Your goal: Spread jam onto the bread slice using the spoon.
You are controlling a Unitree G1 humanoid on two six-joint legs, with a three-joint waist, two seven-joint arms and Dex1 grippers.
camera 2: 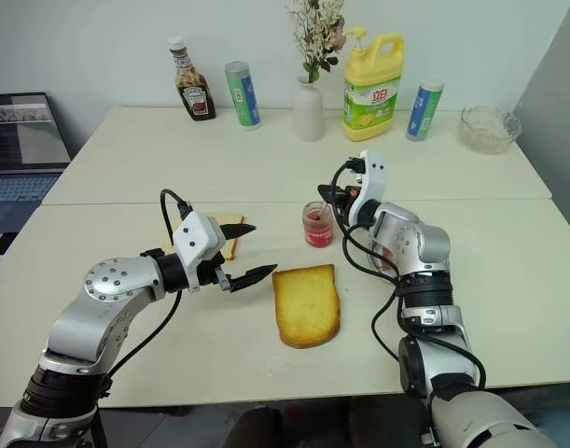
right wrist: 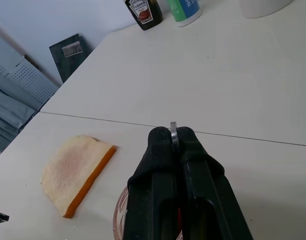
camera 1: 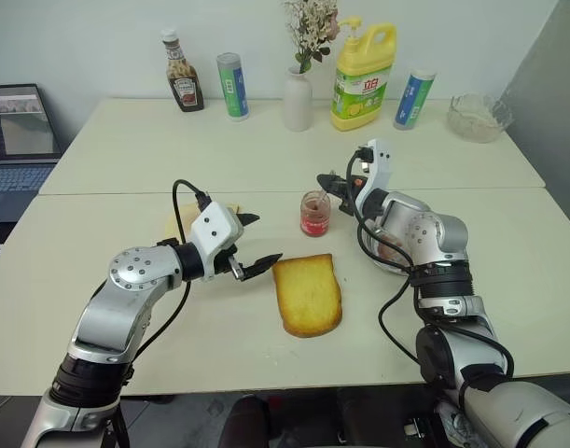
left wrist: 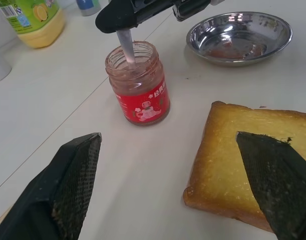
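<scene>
Two head cameras look forward and down over the cream counter (camera 1: pixel 266 149). Each wrist camera looks close along its own jaws; both share the small clear glass jam jar (left wrist: pixel 138 82).

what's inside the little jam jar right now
Red jam coats the jam jar, and the spoon, pinched in the right hand, dips through its mouth. The spoon's bowl is hidden by the smeared glass.

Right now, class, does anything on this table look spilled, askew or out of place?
Nothing stands out. The jam jar stands upright on the table with no spill around it, the spoon dips into it from the shut right gripper, and the pale bread slice lies flat with a thin smear of jam on it. The steel dish shows a reddish smear.
</scene>
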